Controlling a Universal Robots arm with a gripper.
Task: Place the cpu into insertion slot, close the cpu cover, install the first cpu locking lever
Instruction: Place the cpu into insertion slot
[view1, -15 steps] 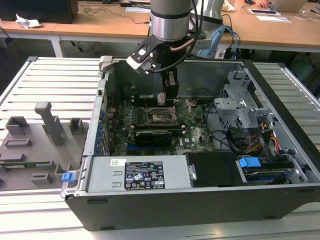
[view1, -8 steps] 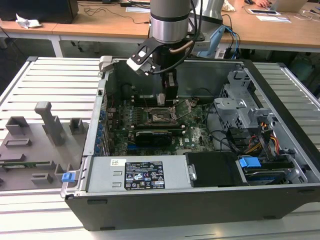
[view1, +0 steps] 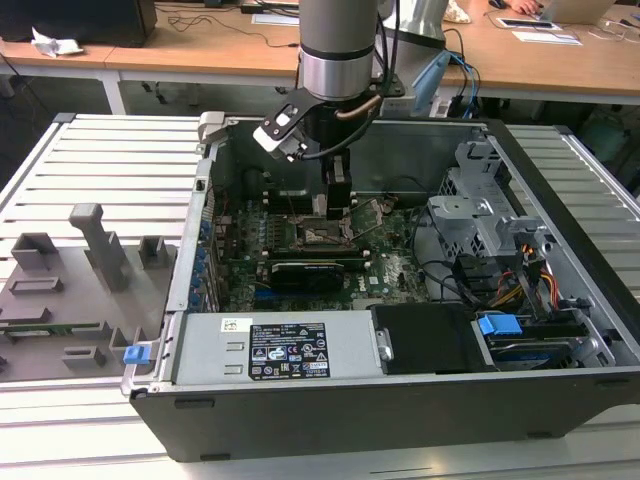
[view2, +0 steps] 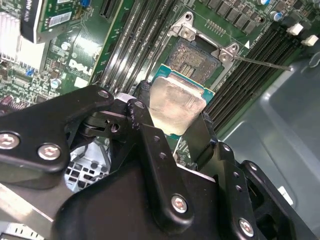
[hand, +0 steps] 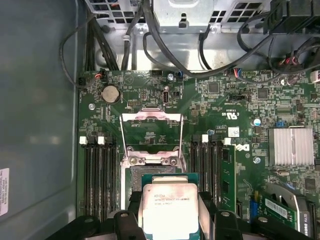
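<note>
Arm (view1: 338, 50) reaches straight down into the open computer case (view1: 330, 425). The pincer (view2: 175, 111) is clamped on two opposite edges of the cpu (view2: 172, 100). The chip hangs close over the insertion slot (view2: 192, 57), not yet seated. The cpu cover (hand: 150, 116) stands open.

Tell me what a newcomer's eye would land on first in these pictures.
The silvery cpu, pinched in the black gripper, dominates both wrist views, held close to the bare insertion slot. At the slot, the cpu cover stands swung open. In the exterior view, the arm reaches down into an open computer case on a slatted table.
</note>
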